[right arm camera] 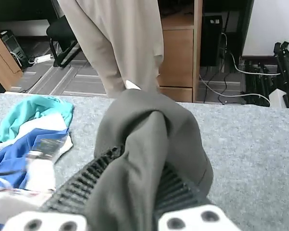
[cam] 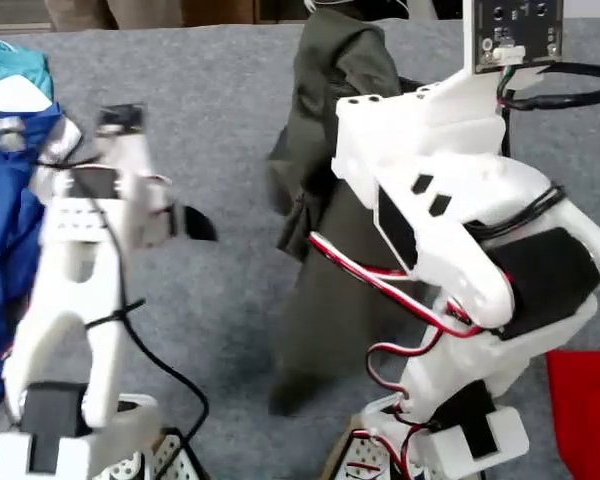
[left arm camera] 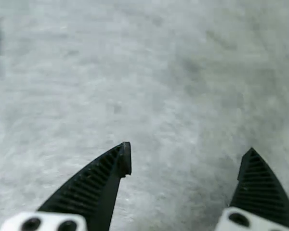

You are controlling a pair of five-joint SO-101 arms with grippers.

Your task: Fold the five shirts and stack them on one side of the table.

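Note:
A dark grey shirt (cam: pixel 325 240) hangs bunched in the middle of the grey table, held up by my right gripper (right arm camera: pixel 135 178), which is shut on its fabric (right arm camera: pixel 149 139). The shirt's lower end trails on the table (cam: pixel 220 300) near the front. My left gripper (left arm camera: pixel 188 161) is open over bare grey table, with nothing between its fingers (left arm camera: pixel 103 178). In the high view the left gripper (cam: pixel 185 222) sits left of the hanging shirt, apart from it. A pile of blue, white and teal shirts (cam: pixel 10 170) lies at the table's left edge.
A red shirt (cam: pixel 585 410) lies at the front right corner. The right arm's white body (cam: pixel 470 270) covers much of the right side of the table. Behind the far edge stand a person's legs (right arm camera: pixel 120 43), a wooden cabinet and cables.

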